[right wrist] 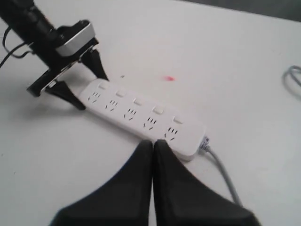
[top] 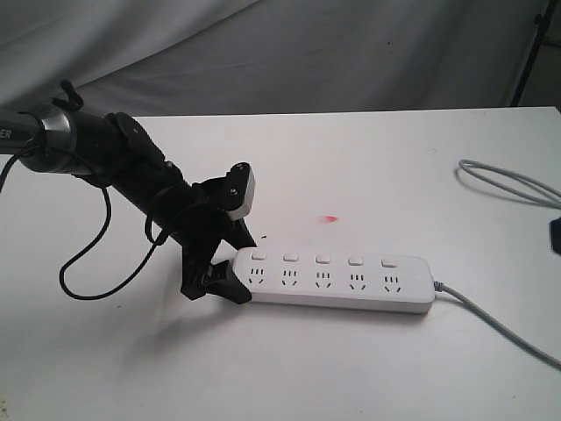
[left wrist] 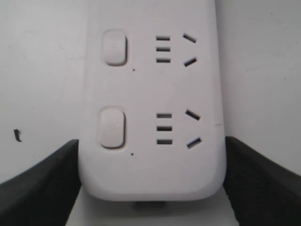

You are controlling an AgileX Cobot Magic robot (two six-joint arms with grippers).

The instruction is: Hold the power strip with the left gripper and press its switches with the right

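The white power strip lies flat on the table, with its grey cord leaving its right end. Its five switches run in a row above the sockets. My left gripper is shut on the strip's left end. In the left wrist view its black jaws press both long sides of the power strip, beside the nearest switch. My right gripper is shut and holds nothing. It hovers apart from the power strip, on the cord-end side.
A separate loop of grey cable lies at the table's right edge. A small red spot marks the tabletop behind the strip. The left arm's loose black cable hangs down to the table at the left.
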